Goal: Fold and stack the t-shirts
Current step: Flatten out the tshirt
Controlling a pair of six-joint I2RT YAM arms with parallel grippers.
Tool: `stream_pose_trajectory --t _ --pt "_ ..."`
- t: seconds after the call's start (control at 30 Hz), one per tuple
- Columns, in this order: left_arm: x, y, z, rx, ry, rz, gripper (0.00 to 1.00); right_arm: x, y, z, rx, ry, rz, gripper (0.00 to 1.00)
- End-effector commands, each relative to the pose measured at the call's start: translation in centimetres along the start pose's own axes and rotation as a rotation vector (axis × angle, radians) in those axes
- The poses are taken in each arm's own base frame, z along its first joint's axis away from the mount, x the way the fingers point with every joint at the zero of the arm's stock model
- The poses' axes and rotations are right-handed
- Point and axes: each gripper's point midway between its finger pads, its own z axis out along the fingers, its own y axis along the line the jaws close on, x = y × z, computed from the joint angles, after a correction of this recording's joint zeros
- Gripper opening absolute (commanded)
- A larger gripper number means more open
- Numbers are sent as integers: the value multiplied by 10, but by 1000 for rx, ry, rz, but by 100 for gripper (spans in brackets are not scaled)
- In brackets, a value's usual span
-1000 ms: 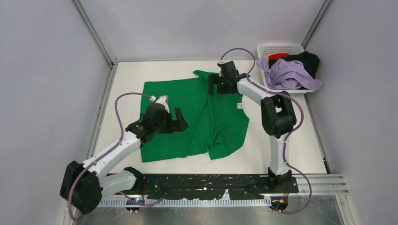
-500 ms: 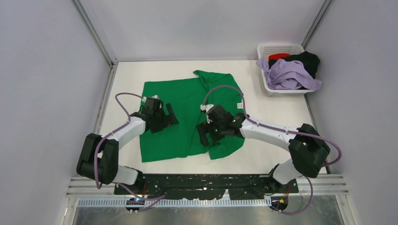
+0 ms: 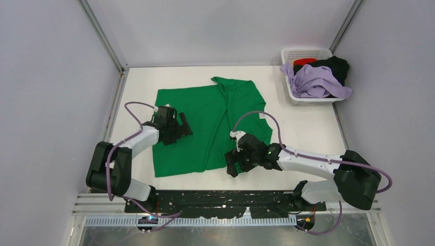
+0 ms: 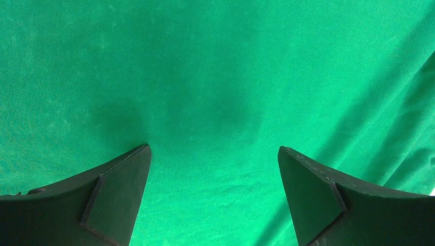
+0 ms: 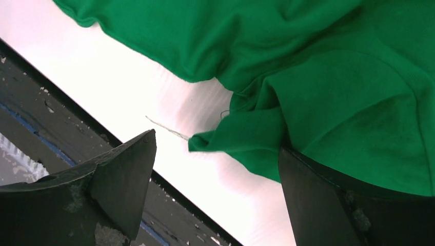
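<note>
Green t-shirt (image 3: pixel 215 123): you have it spread out on the white table (image 3: pixel 302 133), about midway between left and right. One sleeve lies rumpled at the far edge and another is bunched at the near right corner.
Left gripper (image 3: pixel 180 128): your left arm reaches over the left part of the green shirt. In the wrist view the left gripper (image 4: pixel 213 154) has its fingers spread wide and nothing clasped. Only smooth green cloth shows between them, and you cannot tell whether the tips touch it.
Right gripper (image 3: pixel 233 166): your right arm lies low along the near side, its head at the bunched near right sleeve. The wrist view shows the right gripper (image 5: pixel 215 148) gaping wide and holding nothing. A folded tip of the sleeve lies in the gap, the right-hand finger stands against the cloth, and the other finger is over bare table.
Thread (image 5: pixel 165 128): a pale loose strand lies on the table just beside that sleeve tip.
Basket (image 3: pixel 307 51): it stands at the far right corner. The lavender shirt (image 3: pixel 315 82) spills over its near rim, with the black shirt (image 3: pixel 336 65) and the red shirt (image 3: pixel 306 61) behind it.
</note>
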Motion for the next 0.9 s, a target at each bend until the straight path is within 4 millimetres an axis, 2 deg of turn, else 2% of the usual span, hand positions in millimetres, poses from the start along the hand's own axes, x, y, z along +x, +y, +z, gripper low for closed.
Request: stream_pose_trajectory --t 0.0,0.1,0.2,0.33,0.37,0.4,0.43,0.47,0.5,0.57,0.63,0.7,0.8,0.87 --pt "1 8 6 -29 4 -9 100 -17 6 17 -28 -79 38 95" --pt "2 8 8 -23 11 -13 100 -1 1 31 -16 -18 55 96" --pt "2 10 9 -22 21 -22 100 17 -5 30 16 73 64 95" --pt "2 14 9 -24 24 -34 100 55 -14 4 64 226 98 95" --pt "1 16 8 -27 22 -36 100 71 -19 -8 87 284 113 95" --pt "-1 18 7 -31 16 -39 100 76 -17 -17 86 300 136 95" --pt "-1 20 7 -37 13 -41 100 93 -23 -27 115 362 157 96" --pt "-2 22 6 -41 8 -42 100 96 -21 -36 112 364 178 96" --pt "-3 24 5 -49 1 -44 100 109 -25 -45 141 407 206 96" --pt "-4 28 4 -59 -4 -48 100 112 -26 -59 158 401 231 95" --pt "-5 28 2 -61 -9 -46 100 103 -28 -70 176 353 234 95" --pt "-7 29 1 -62 -14 -46 100 80 -33 -79 215 254 220 95" --pt "-7 27 1 -54 -15 -45 100 33 -32 -91 221 66 222 95" --pt "-6 26 1 -46 -10 -45 100 6 -30 -89 178 -45 250 96"
